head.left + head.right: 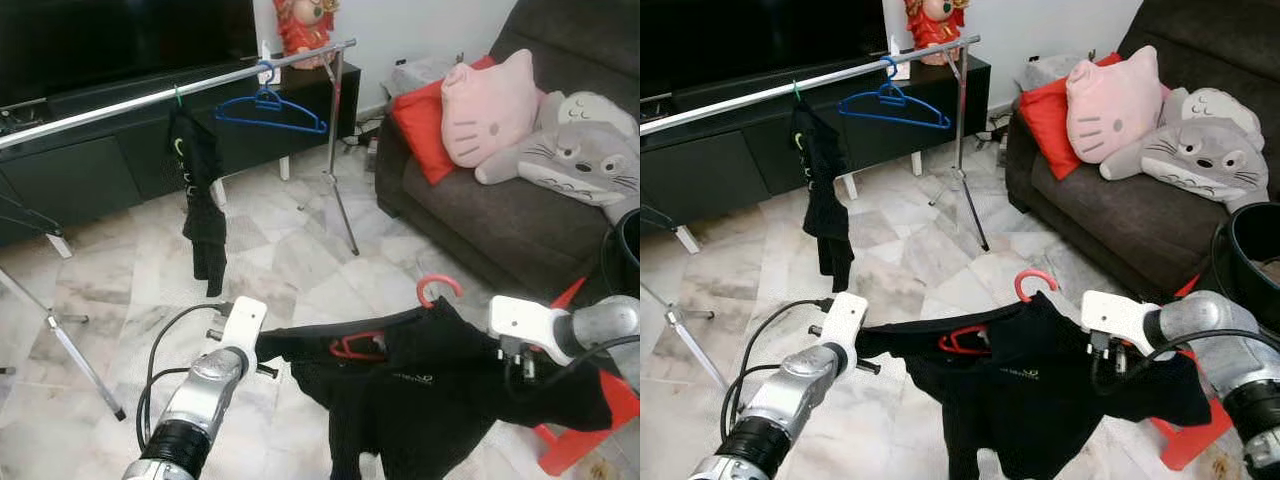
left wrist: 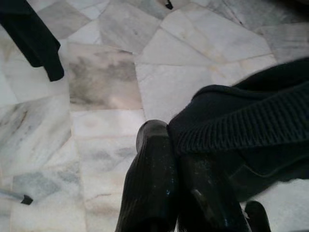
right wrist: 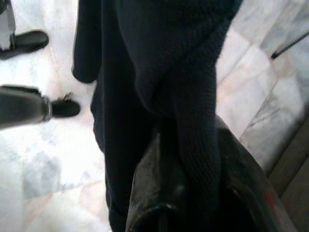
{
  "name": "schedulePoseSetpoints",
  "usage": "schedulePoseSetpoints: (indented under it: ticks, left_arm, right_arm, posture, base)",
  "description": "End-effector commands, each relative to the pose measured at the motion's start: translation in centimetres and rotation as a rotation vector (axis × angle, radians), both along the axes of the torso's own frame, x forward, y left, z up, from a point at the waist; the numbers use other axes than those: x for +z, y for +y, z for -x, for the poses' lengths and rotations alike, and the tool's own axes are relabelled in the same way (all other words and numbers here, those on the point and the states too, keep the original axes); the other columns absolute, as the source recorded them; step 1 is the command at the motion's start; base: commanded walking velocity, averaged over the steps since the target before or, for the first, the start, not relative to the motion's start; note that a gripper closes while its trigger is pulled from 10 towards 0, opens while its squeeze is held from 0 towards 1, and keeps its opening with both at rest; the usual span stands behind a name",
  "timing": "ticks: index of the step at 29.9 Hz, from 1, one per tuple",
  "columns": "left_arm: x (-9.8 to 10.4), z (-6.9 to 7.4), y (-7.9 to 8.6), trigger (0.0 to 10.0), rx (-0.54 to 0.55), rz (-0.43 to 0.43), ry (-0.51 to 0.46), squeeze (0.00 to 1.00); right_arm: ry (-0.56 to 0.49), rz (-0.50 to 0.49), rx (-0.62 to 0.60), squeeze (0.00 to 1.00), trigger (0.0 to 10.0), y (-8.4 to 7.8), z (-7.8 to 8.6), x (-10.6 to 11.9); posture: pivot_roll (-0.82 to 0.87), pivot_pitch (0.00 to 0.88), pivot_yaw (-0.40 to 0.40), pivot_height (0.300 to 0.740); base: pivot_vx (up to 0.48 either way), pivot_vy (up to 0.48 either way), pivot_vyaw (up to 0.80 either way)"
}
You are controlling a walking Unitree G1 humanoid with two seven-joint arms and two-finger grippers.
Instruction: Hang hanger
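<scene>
Both grippers pinching black knit shirt (image 1: 430,390) on red plastic hanger (image 1: 440,288); silver rail (image 1: 150,98) at eleven o'clock, slippage risk

1. A shirt (image 1: 430,390) is hanging stretched between the left gripper (image 1: 262,352) and the right gripper (image 1: 512,375), with a hanger (image 1: 400,330) sitting inside it.
2. A rail (image 1: 150,98) is running across behind them, carrying a garment (image 1: 198,190) and, to its right, another hanger (image 1: 268,108).
3. A sofa (image 1: 500,215) is standing to the right, holding cushions (image 1: 490,110).
</scene>
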State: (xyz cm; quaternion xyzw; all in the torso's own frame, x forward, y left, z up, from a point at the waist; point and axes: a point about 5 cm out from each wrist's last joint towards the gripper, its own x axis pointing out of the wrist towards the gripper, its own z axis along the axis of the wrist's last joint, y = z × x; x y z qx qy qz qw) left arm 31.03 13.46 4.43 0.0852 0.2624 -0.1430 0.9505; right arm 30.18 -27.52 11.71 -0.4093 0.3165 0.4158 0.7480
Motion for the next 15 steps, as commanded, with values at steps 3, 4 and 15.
schedulePoseSetpoints:
  ticks: [3, 4, 15]
  left_arm:
    - [0.5, 0.1, -0.7, 0.0, -0.057, 0.038, 0.013, 0.0]
    - [0.5, 0.1, -0.7, 0.0, -0.057, 0.038, 0.013, 0.0]
    - [4.9, -0.3, -3.0, 0.0, -0.188, 0.259, -0.062, 0.0]
  right_arm:
    - [-0.072, -0.031, 0.022, 0.0, 10.0, 1.8, -1.0, 0.1]
    - [-0.072, -0.031, 0.022, 0.0, 10.0, 1.8, -1.0, 0.1]
    - [-0.067, -0.043, 0.009, 0.0, 10.0, 6.0, -1.1, -3.8]
  posture:
    - [-0.05, 0.0, -0.009, 0.74]
    - [-0.05, 0.0, -0.009, 0.74]
    - [-0.03, 0.0, -0.016, 0.74]
  base:
    - [0.0, 0.0, 0.0]
    - [0.0, 0.0, 0.0]
    - [0.0, 0.0, 0.0]
